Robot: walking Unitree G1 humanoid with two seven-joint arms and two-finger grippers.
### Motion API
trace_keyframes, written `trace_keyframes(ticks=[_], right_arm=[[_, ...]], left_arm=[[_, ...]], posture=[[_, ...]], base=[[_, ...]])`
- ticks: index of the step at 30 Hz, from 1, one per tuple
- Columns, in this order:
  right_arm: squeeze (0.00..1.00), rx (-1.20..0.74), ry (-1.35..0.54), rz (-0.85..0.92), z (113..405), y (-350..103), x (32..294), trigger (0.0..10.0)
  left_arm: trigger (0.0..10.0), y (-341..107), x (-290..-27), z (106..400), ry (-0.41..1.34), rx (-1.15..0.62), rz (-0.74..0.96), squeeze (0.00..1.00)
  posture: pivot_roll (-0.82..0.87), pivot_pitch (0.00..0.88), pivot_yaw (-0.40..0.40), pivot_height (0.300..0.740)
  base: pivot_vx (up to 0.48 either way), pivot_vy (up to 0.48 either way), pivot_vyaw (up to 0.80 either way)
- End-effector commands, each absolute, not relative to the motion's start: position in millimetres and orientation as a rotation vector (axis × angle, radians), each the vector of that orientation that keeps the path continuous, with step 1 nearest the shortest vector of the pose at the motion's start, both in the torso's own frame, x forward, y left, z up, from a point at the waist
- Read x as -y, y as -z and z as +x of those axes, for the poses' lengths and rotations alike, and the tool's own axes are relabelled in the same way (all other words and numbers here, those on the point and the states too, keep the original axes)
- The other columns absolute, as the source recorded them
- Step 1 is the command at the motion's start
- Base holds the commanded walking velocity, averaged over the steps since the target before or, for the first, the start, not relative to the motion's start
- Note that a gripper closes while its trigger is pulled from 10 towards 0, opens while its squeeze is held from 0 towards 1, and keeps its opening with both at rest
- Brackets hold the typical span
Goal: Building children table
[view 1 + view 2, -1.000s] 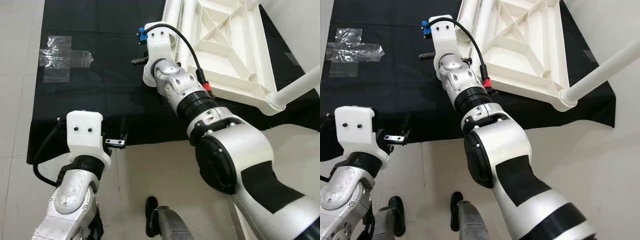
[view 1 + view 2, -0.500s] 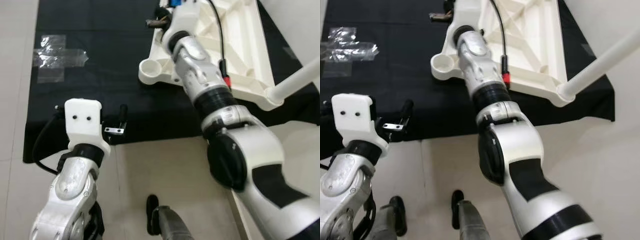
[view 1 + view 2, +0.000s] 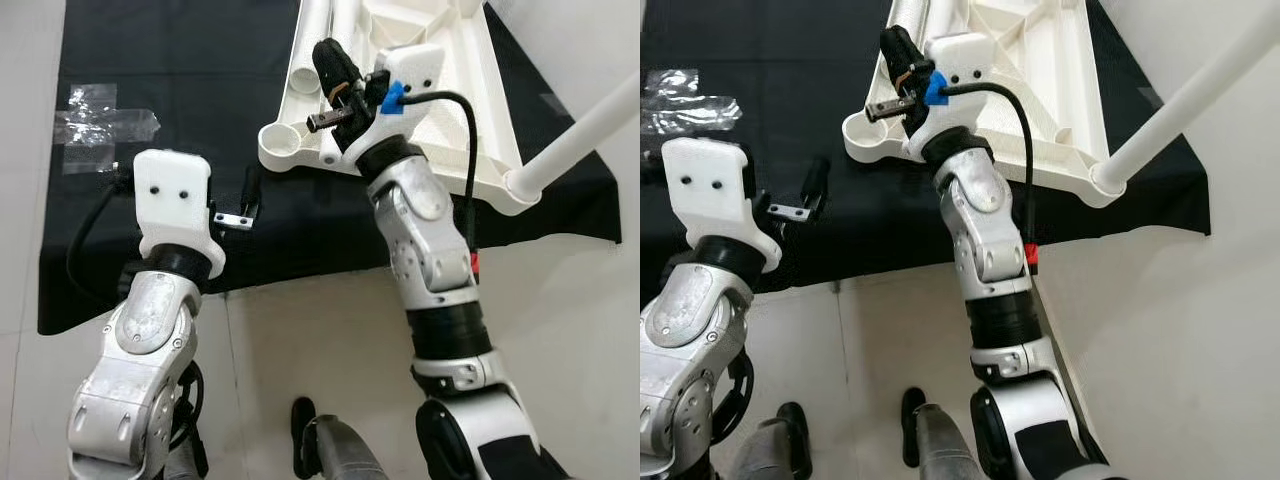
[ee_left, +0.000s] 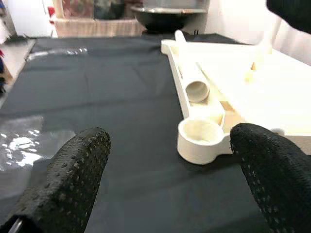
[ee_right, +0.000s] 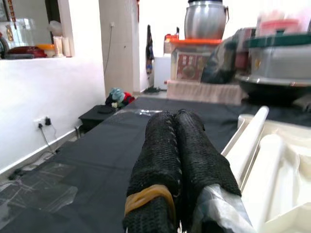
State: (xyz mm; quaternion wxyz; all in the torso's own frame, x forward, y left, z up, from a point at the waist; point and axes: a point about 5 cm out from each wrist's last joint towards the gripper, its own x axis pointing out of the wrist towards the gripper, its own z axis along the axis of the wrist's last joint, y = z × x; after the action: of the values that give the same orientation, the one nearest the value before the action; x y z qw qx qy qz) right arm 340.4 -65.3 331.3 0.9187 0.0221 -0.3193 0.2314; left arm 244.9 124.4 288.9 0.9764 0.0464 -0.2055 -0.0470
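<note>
The white children's table top [image 3: 497, 120] lies upside down on a black mat [image 3: 180, 60], with one leg [image 3: 585, 135] fitted at its near right corner. Loose white legs [image 3: 330, 25] rest in its underside, seen up close as a tube [image 4: 192, 80]. The near left corner has an empty round socket [image 3: 283, 143], also the socket [image 4: 200, 138]. My right gripper [image 3: 335, 70] is raised over that corner, shut with nothing held; its fingers [image 5: 176, 121] are pressed together. My left gripper [image 4: 172, 174] is open, low over the mat near the socket, its finger [image 3: 250, 190] pointing forward across the mat.
A patch of clear tape [image 3: 100, 110] sticks to the mat's left side. Pale floor tiles [image 3: 320, 340] surround the mat, and my foot [image 3: 303, 440] stands near its front edge. Pots and boxes [image 5: 209, 19] stand beyond the mat.
My right arm has pulled back from its far reach and turned its wrist, so the shut gripper now sits over the table's near left corner. The left gripper has moved forward over the mat.
</note>
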Motion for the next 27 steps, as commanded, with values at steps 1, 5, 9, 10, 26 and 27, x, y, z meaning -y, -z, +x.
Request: trace_keyframes(ticks=[1, 5, 9, 10, 26, 27], right_arm=[[0.0, 0.671, -0.456, 0.023, 338, -330, 69, 10.0], [0.0, 0.654, -0.438, 0.011, 333, -329, 72, 10.0], [0.0, 0.63, -0.424, 0.021, 333, -331, 75, 10.0], [0.0, 0.629, -0.417, 0.012, 333, -332, 76, 10.0], [1.0, 0.612, -0.366, 0.045, 337, -334, 87, 10.0], [1.0, 0.612, -0.366, 0.045, 337, -334, 87, 10.0]], left_arm=[[10.0, -289, -126, 245, 0.094, 0.427, 0.12, 0.0], [10.0, -292, -129, 247, 0.083, 0.448, 0.139, 0.0], [10.0, -294, -131, 248, 0.083, 0.461, 0.156, 0.0], [10.0, -294, -131, 248, 0.084, 0.462, 0.156, 0.0], [10.0, -296, -134, 251, 0.056, 0.466, 0.128, 0.0], [10.0, -296, -134, 251, 0.056, 0.466, 0.128, 0.0]], posture=[[0.04, 0.223, -0.157, 0.74], [0.05, 0.215, -0.155, 0.74], [0.04, 0.209, -0.149, 0.74], [0.04, 0.209, -0.149, 0.74], [0.05, 0.213, -0.146, 0.74], [0.05, 0.213, -0.146, 0.74]], base=[[0.319, 0.0, 0.8], [0.336, 0.0, 0.8], [0.48, 0.0, 0.0], [0.48, 0.0, 0.0], [0.347, 0.0, 0.0], [0.0, 0.0, 0.0]])
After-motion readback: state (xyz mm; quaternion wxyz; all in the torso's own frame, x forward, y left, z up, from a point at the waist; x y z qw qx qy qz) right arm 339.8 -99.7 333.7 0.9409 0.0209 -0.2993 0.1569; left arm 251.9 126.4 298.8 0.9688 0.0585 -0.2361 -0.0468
